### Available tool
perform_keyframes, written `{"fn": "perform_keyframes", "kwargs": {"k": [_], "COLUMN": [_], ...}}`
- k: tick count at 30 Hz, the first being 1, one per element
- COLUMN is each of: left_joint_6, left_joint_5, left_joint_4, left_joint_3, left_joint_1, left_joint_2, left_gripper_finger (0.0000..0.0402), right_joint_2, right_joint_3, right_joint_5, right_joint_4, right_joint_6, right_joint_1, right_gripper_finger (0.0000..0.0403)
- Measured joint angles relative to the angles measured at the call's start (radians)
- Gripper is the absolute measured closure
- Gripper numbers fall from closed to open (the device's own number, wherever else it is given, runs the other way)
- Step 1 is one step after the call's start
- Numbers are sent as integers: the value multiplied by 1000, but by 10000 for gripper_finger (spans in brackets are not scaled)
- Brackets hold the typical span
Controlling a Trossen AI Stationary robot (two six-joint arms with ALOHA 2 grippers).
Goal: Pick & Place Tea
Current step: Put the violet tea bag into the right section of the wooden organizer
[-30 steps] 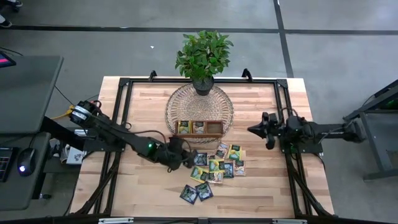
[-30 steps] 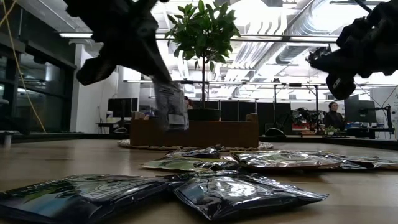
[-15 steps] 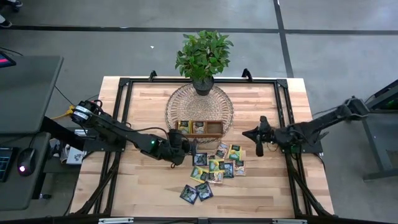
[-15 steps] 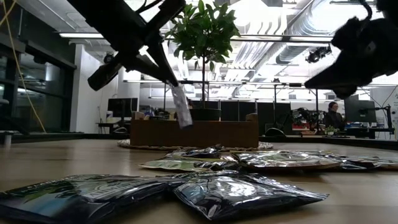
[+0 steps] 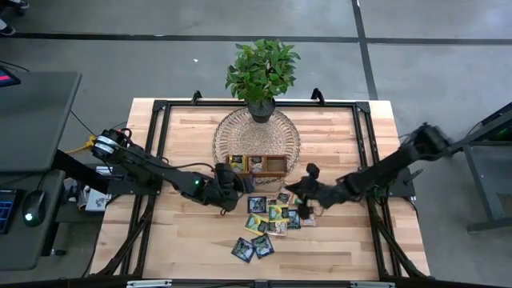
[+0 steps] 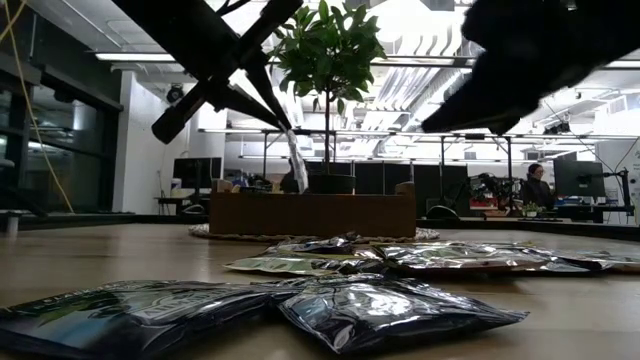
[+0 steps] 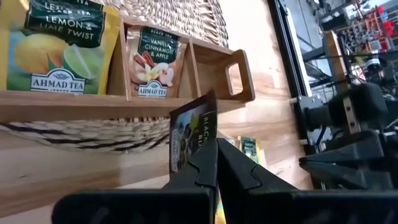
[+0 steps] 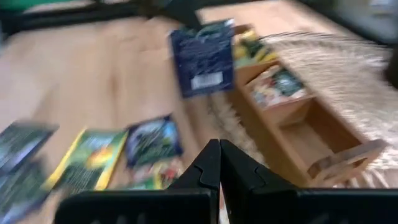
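Your right gripper [image 5: 309, 190] is smeared in the high view and only a dark mass in the low view; the right wrist view shows its jaws pressed together with nothing between them, above the right side of the sachets [image 5: 276, 216] loose on the table [image 5: 352, 248]. In the low view the near sachets are dark, crinkled shapes whose print you cannot read, and the tray [image 6: 312, 213] is only a brown wall, its compartments hidden. The left gripper [image 5: 232, 186] pinches a dark sachet [image 7: 189, 134] by its upper edge, hanging just in front of the tray's near wall, left of its middle; the fingers cover its top edge and the label is cut off, so only part of the wording shows. The wrapper is dark blue-black with a small picture. Behind it the tray's left compartment holds a yellow sachet [image 7: 56, 46] marked lemon and lime, cropped at the frame edge; the middle one holds a cinnamon sachet [image 7: 152, 62]; the right one shows bare wood. The tray sits on a woven mat [image 5: 276, 128], with a plant [image 5: 262, 70] at the far side.
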Motion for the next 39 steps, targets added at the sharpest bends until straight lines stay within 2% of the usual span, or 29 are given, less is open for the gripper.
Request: {"fn": "perform_keyframes", "kwargs": {"k": [3, 5, 7, 10, 14, 16, 22, 24, 26, 30, 36, 39], "left_joint_6": [-1, -3, -3, -3, 1, 2, 15, 25, 31, 46, 64, 64], "left_joint_5": [-12, -14, -14, -10, -10, -6, 10, 24, 35, 46, 50, 50], "left_joint_4": [0, 0, 0, 0, 0, 0, -7, -7, -7, -4, -1, -1], "left_joint_3": [0, 0, 0, 0, 0, 0, 0, 0, 0, 0, 0, 0], "left_joint_1": [1, 1, 0, 0, 0, 0, 0, 0, 0, 0, 0, 0], "left_joint_2": [0, 0, 0, 0, 0, 0, 0, 0, 0, 0, 0, 0], "left_gripper_finger": [401, 401, 401, 402, 401, 401, 402, 402, 402, 401, 402, 402], "right_joint_2": [123, 201, 277, 380, 491, 516, 525, 525, 525, 527, 527, 527], "right_joint_3": [98, 162, 224, 315, 431, 478, 563, 564, 557, 553, 553, 553], "right_joint_5": [165, 214, 195, 84, 9, 24, 159, 163, 119, 18, -42, -101], "right_joint_4": [-1, -3, -2, -4, -8, -20, -111, -126, -127, -134, -132, -132], "right_joint_6": [21, 22, 36, 36, -75, -123, -130, -150, -167, -145, 4, 7], "right_joint_1": [33, 45, 48, 38, 26, 26, 27, 19, 7, -22, -46, -47], "right_gripper_finger": [402, 402, 402, 402, 402, 402, 402, 402, 397, 358, 257, 211]}}
